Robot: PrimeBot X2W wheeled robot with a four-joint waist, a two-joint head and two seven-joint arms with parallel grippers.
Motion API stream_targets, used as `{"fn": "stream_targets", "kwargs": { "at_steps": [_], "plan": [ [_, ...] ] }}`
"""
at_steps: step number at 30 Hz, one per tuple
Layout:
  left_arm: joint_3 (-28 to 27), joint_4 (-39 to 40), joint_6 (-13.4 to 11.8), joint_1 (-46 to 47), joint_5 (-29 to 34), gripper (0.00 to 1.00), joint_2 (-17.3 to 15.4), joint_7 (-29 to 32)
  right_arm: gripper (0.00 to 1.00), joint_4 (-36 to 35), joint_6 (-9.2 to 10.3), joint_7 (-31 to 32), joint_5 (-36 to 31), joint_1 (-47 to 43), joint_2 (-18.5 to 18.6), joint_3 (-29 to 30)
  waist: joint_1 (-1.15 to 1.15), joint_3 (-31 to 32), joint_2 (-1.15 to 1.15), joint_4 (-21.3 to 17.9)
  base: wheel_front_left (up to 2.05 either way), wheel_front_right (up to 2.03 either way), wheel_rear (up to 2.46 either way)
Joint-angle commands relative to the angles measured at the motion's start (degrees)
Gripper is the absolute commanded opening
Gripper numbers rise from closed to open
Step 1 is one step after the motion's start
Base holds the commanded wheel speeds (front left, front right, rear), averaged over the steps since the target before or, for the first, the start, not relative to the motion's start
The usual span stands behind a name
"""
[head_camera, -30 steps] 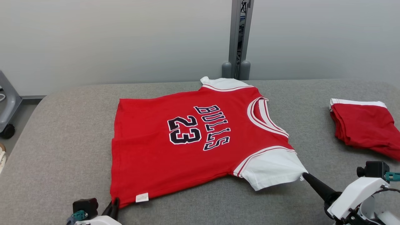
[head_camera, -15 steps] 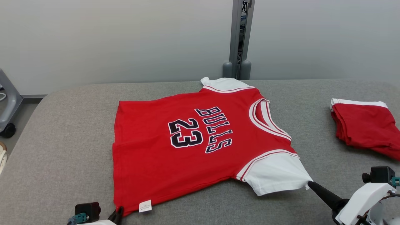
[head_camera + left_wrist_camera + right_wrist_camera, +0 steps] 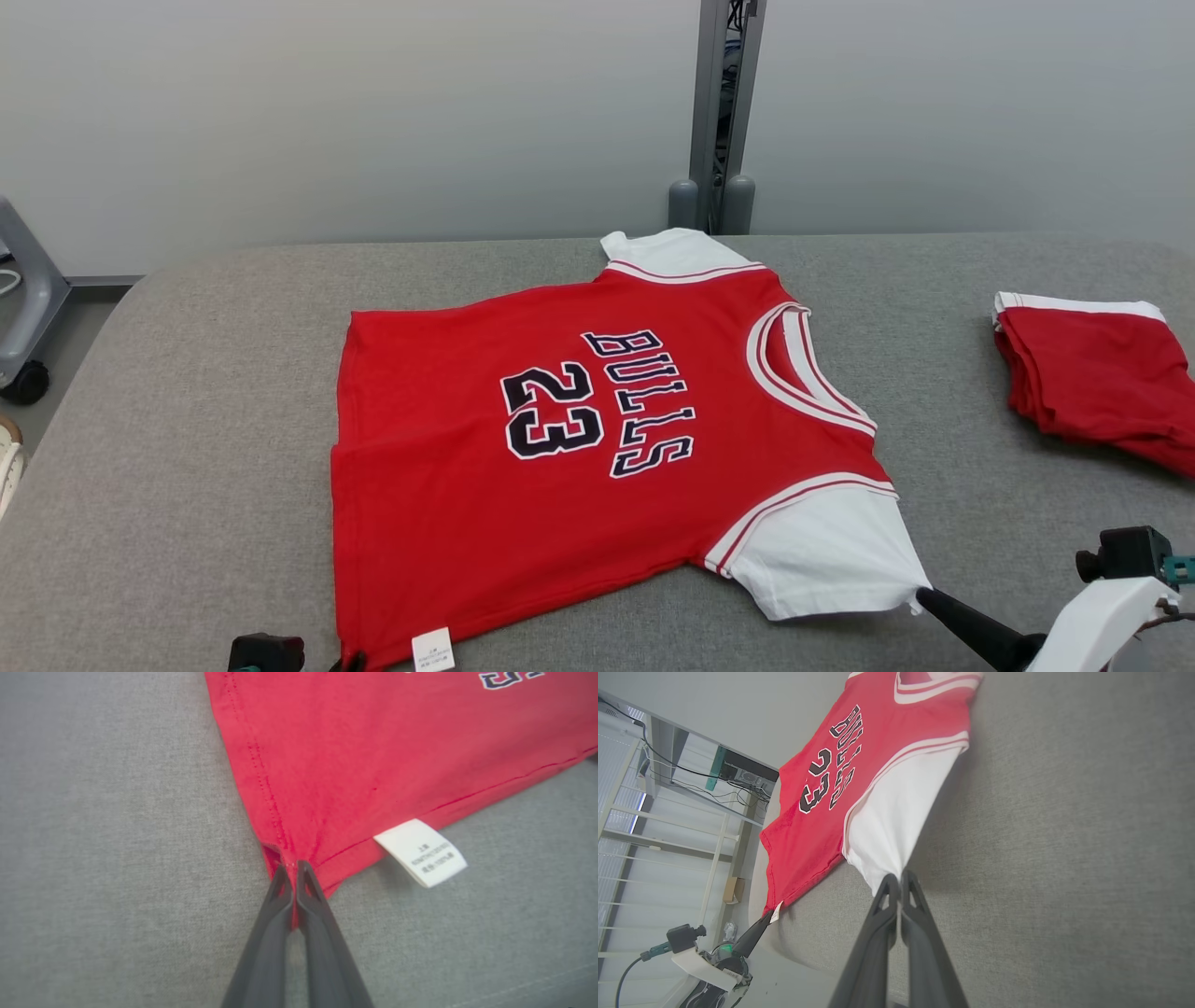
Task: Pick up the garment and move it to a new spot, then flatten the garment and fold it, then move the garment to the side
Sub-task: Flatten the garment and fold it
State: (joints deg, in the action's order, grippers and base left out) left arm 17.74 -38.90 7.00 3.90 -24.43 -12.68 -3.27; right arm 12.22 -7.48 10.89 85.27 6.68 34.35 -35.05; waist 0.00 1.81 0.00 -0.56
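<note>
1. Jersey [image 3: 560,448]: red with white sleeves and dark "BULLS 23" lettering [image 3: 597,406] facing up. It lies spread on the grey surface [image 3: 187,420], ahead of both my jaws and spanning the space between them. The collar is toward my right jaws and the hem toward my left.

2. My left jaws: closed, fingers [image 3: 271,933] pressed together on the hem corner [image 3: 299,856] nearest me. A sliver of red cloth shows between them, and the fabric puckers at the pinch.

3. Label [image 3: 420,852]: white and printed, fixed at the side seam. It lies on the surface just right of my left jaws, not touching them.

4. My right jaws: closed, fingers [image 3: 878,933] gripping the tip of the near sleeve [image 3: 822,551]. The sleeve is drawn to a point at the pinch, with a shadow beneath it.

5. Far sleeve [image 3: 663,250]: white, at the jersey's far edge, well beyond both jaws.

6. Second garment [image 3: 1092,387]: red with a white band, folded. It sits ahead of my right jaws and to their right, well apart from the jersey.

7. Post [image 3: 719,112]: grey and upright, behind the surface, far ahead of both jaws.
</note>
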Motion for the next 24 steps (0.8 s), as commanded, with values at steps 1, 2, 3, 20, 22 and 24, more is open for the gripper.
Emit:
{"fn": "stream_targets", "kwargs": {
  "at_steps": [1,2,3,20,22,24],
  "plan": [
    [0.38,1.32,-0.5,-1.38,0.65,0.0,-1.0,0.31,0.0,-0.69,-0.03,0.66,0.31,-1.13,0.85,0.4,0.0,-0.01,0.0,0.09,0.0,0.0,0.0],
    [0.61,2.47,-0.63,-1.89,0.93,0.0,-1.24,0.4,0.0,-1.24,-0.03,0.8,0.39,-1.56,1.15,0.58,0.0,-0.01,0.0,0.14,0.0,0.0,0.0],
    [0.74,3.55,-0.89,-2.5,1.03,0.0,-1.39,0.6,0.0,-1.78,-0.03,1.02,0.53,-1.91,1.38,0.8,0.0,-0.01,0.0,0.17,0.0,0.0,0.0],
    [0.35,17.88,-4.27,-10.14,-0.13,0.0,-4.3,3.02,0.0,-7.92,-0.03,2.69,0.88,-7.16,3.88,4.83,0.0,0.16,0.0,0.22,0.0,0.0,0.0],
    [0.28,19.03,-4.36,-10.06,-0.23,0.0,-4.5,3.34,0.0,-8.02,-0.03,2.65,0.34,-6.75,3.74,5.31,0.0,0.09,0.0,0.24,0.0,0.0,0.0],
    [0.25,19.61,-4.42,-9.84,-0.24,0.0,-4.62,3.51,0.0,-7.97,-0.03,2.61,0.1,-6.35,3.62,5.64,0.0,0.06,0.0,0.24,0.0,0.0,0.0]
  ]
}}
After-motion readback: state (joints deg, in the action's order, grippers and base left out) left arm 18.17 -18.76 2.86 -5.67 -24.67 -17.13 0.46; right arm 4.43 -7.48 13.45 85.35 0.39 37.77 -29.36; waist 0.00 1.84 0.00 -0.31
